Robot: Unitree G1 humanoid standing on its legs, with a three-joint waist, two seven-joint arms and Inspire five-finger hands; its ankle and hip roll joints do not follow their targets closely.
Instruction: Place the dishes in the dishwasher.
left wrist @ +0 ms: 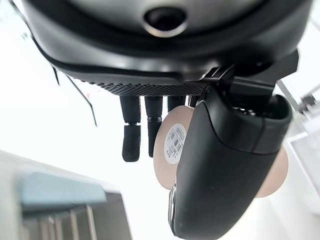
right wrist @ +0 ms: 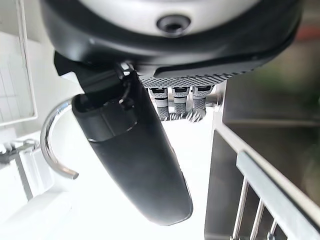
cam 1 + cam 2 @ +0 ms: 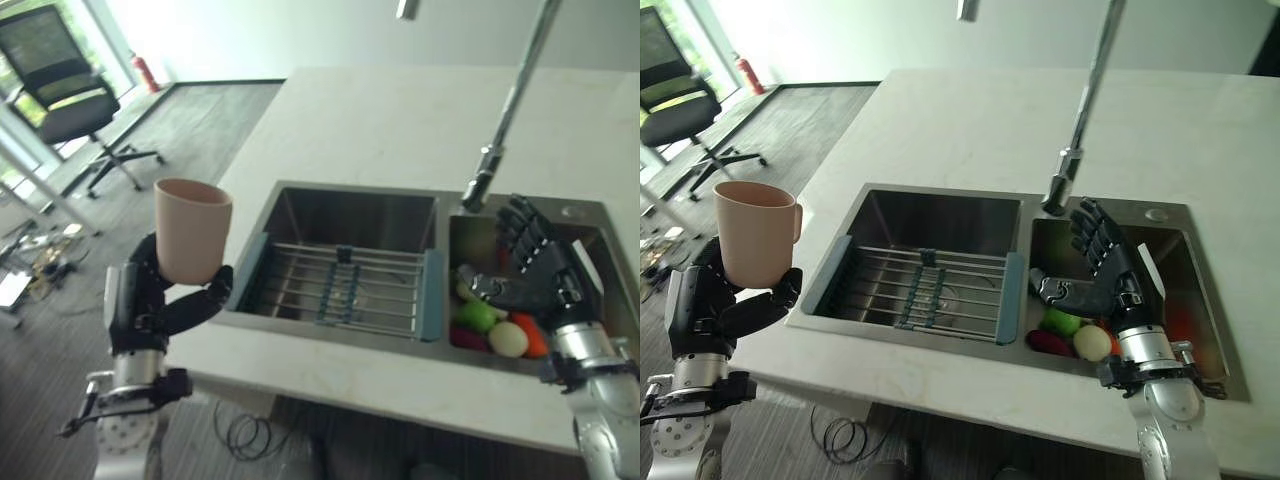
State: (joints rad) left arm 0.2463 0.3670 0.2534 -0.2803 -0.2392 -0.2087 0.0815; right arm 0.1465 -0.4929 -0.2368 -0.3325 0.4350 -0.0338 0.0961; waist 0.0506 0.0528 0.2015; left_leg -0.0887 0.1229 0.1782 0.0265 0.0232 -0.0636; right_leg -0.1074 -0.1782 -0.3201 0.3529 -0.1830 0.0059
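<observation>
The left hand (image 3: 150, 300) is gripping a pink mug (image 3: 192, 228) upright, its fingers curling round its base, out past the counter's (image 3: 400, 120) left edge and close to the sink (image 3: 350, 215). The right hand (image 3: 1108, 275) is hovering with straight fingers, holding nothing, over the right basin.

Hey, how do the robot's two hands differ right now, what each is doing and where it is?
The left hand is curled round a pink cup and holds it upright beyond the counter's left edge, above the floor; the right hand holds nothing. The left hand's fingers wrap the cup's base, while the right hand's are straight and spread, over the right sink basin above some fruit. Both are dark, on silver-grey arms.
</observation>
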